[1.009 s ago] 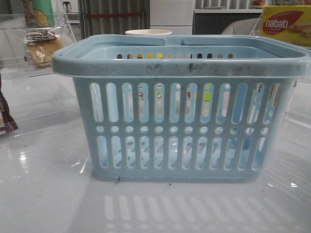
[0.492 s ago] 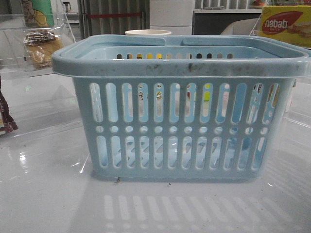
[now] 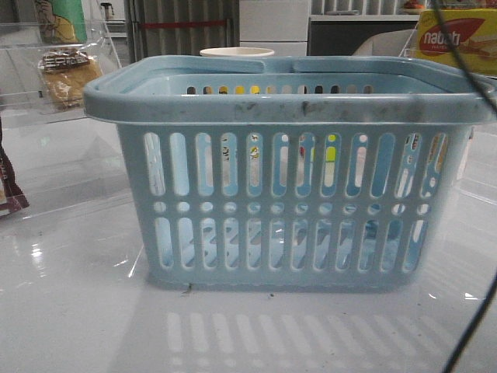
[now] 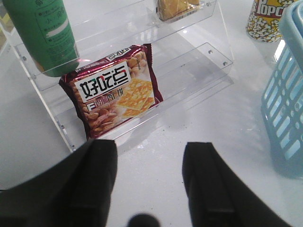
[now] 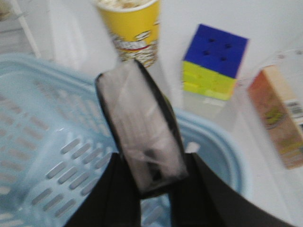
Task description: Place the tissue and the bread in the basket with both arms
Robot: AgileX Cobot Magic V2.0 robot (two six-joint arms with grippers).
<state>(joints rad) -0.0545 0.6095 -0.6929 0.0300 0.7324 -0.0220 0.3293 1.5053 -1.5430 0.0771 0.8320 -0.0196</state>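
While right gripper (image 5: 154,189) clamps tissue (image 5: 142,137) above basket (image 5: 42,142) | risk: release near rim, pack drops outside | left gripper (image 4: 149,165) spread, empty | bread (image 4: 176,7) on shelf

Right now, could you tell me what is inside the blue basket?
The right wrist view shows only bare slotted floor and wall inside the basket. The right hand holds the tissue above the rim, hiding one corner. The bread sits on the clear shelf outside.
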